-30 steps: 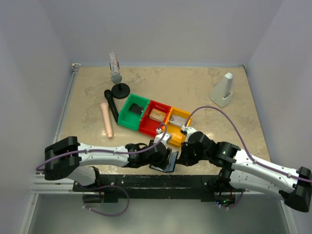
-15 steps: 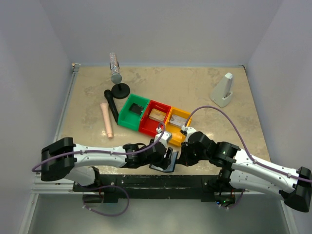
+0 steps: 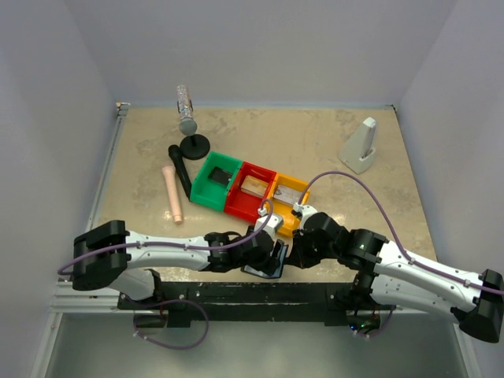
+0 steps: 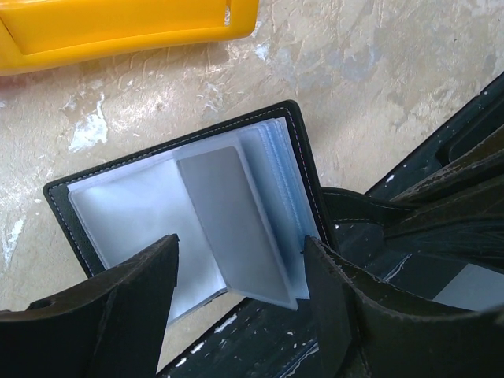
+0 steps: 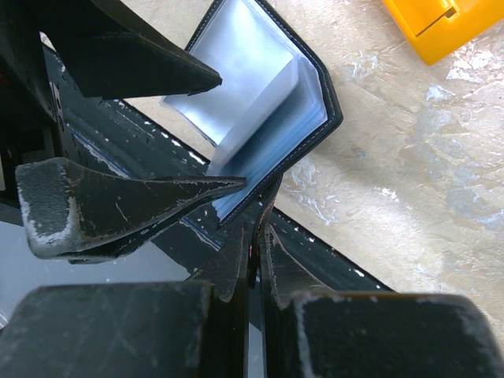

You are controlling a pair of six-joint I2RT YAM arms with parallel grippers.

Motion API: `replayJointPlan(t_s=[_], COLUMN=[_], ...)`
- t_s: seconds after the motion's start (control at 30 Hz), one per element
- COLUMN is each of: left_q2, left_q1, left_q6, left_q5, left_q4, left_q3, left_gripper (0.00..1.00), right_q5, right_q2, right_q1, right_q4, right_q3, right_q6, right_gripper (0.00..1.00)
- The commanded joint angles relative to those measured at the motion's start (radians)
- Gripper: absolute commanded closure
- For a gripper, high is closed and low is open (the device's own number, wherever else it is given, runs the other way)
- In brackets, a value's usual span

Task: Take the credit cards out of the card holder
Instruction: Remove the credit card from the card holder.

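Note:
The card holder lies open at the table's near edge, black outside with glossy grey-blue sleeves; one grey leaf stands up from its spine. My left gripper is open, its fingers straddling that leaf without touching it. My right gripper is shut on the holder's black cover flap. From above, the card holder sits between the left gripper and the right gripper. I cannot tell a credit card from the sleeves. Flat card-like pieces lie in the bins.
Green bin, red bin and yellow bin stand in a row just behind the holder. A beige cylinder, a black stand with a metal tube and a white wedge lie farther back. A black rail runs along the near edge.
The left gripper has shifted slightly to the right over the holder. The right gripper and the holder stay where they were.

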Motion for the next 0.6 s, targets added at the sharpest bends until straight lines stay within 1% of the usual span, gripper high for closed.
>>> replayJointPlan(t_s=[0.0,0.23,0.43,0.57], left_q2=[0.01,-0.002,-0.08,-0.088], left_q1=[-0.008,-0.008,-0.003,0.009], left_q6=[0.001,-0.007,-0.005,-0.016], left_q5=[-0.002,-0.018,-0.103,-0.122], left_q4=[0.003,-0.001,-0.053,-0.071], left_q3=[0.032,0.022,0.006,-0.014], left_gripper=[0.32,0.33,0.31,0.31], right_q5=[0.016,0.02,0.021,0.021], right_q2=[-0.008,-0.017,-0.028,-0.031], right_q1=[0.006,0.006,0.006,0.006], right_q4=[0.012,0.007,0.003,0.001], right_q3=[0.025,0.021,0.017,0.017], right_q6=[-0.011,-0.008,-0.005,-0.005], right_gripper=[1.0,1.0,1.0,1.0])
